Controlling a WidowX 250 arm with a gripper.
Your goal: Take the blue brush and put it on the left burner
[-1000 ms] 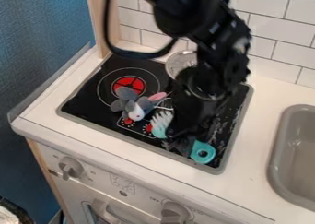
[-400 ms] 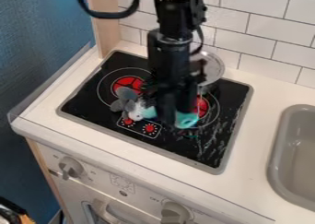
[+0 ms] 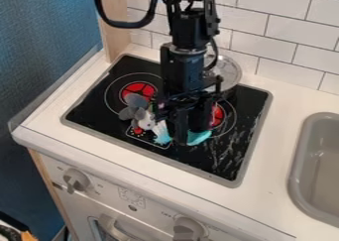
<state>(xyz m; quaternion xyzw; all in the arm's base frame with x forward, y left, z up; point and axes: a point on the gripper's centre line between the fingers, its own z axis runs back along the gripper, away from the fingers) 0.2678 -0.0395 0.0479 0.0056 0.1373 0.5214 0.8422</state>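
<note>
- The blue brush (image 3: 162, 136) has shifted up and to the left from the lower middle of the stove, its handle end travelling furthest, so that it now runs nearly level across the frame; in the last short interval it has dropped slightly lower in the view
- The arm (image 3: 189, 29) has swung too: it slanted down towards the right a second ago, and now it hangs almost upright from the top edge, a little left of where it was
- The gripper (image 3: 189, 135) is over the brush, hiding its middle, with pale bristles showing to the left and teal handle to the right; whether it is released, clenched or grasping the brush, I cannot tell
- The left burner (image 3: 139, 90) lies further up and to the left, and the brush is not on it; I judge the carry to be partly done at best
- The grey toy mouse (image 3: 140, 115) lies just below that burner's red centre, where it was, and the bristles are now right beside it
- What this means, as I judge it: the brush needs to go further towards the upper left, lifted high enough to pass the toy mouse, or it may push the toy along or come to rest on it
- A silver round lid (image 3: 228, 71) is behind the arm, towards the back of the stove (image 3: 218, 178), well away from that path
</note>
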